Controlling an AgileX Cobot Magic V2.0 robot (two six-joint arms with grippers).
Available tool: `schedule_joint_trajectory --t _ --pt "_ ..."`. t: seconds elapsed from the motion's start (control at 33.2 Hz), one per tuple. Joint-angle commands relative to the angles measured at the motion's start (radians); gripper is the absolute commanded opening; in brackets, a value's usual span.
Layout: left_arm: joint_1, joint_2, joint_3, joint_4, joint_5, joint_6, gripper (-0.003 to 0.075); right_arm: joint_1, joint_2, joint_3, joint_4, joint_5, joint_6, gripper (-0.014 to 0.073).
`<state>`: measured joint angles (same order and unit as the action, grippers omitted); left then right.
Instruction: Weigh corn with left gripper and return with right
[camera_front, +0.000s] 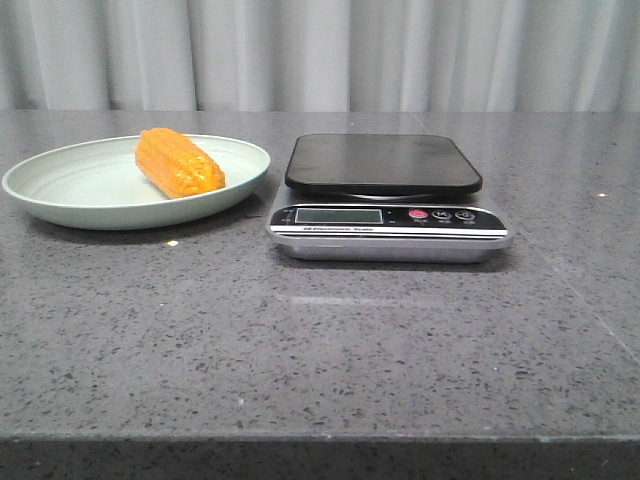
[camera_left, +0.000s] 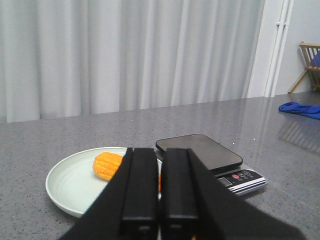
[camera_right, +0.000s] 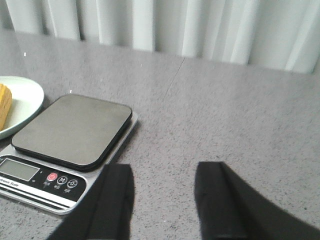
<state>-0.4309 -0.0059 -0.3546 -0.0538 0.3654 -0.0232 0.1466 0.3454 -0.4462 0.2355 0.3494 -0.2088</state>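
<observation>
Front view shows the corn (camera_front: 179, 163) lying on the pale plate (camera_front: 60, 190), left of the scale (camera_front: 388, 198), whose platform is bare. Being glossy and rounded, it could likely slip or roll if pinched off-centre. The left claw (camera_left: 160, 220) is pressed together and holds nothing; the right claw (camera_right: 162, 205) is spread wide, empty, near the scale.

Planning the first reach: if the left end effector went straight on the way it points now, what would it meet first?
Probably the corn lying in the plate, right ahead of the shut left end effector. Depth is unclear, so the plate's near rim might come first.
</observation>
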Motion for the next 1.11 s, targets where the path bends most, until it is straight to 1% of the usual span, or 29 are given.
schedule_joint_trajectory --t 0.0,0.06,0.09,0.12,0.24,0.54,0.9,1.02,1.08 --pt "-0.007 -0.017 -0.014 -0.007 -0.076 0.001 0.0132 0.002 -0.102 0.045 0.001 -0.141 -0.008 0.0255" --pt "-0.007 -0.017 -0.014 -0.007 -0.070 0.001 0.0132 0.002 -0.164 0.078 0.002 -0.152 -0.008 0.0150" --pt "-0.007 -0.017 -0.014 -0.007 -0.070 0.001 0.0132 0.002 -0.189 0.090 0.003 -0.160 -0.008 0.0131" --pt "-0.007 -0.017 -0.014 -0.007 -0.070 0.001 0.0132 0.002 -0.212 0.103 0.004 -0.172 -0.008 0.0149" --pt "-0.007 -0.017 -0.014 -0.007 -0.070 0.001 0.0132 0.002 -0.271 0.131 0.006 -0.203 -0.008 0.0150" --pt "-0.007 -0.017 -0.014 -0.007 -0.070 0.001 0.0132 0.002 -0.277 0.132 0.010 -0.074 -0.008 0.0150" --pt "-0.007 -0.017 -0.010 -0.007 -0.071 0.001 0.0132 0.002 -0.277 0.132 0.010 -0.060 -0.008 0.0150" --pt "-0.007 -0.017 0.030 -0.005 -0.084 0.001 0.0132 0.002 -0.277 0.132 0.010 -0.060 -0.008 0.0150" --pt "0.011 -0.017 0.061 -0.002 -0.089 0.001 0.0132 0.002 -0.277 0.132 0.010 -0.060 -0.008 0.0150"
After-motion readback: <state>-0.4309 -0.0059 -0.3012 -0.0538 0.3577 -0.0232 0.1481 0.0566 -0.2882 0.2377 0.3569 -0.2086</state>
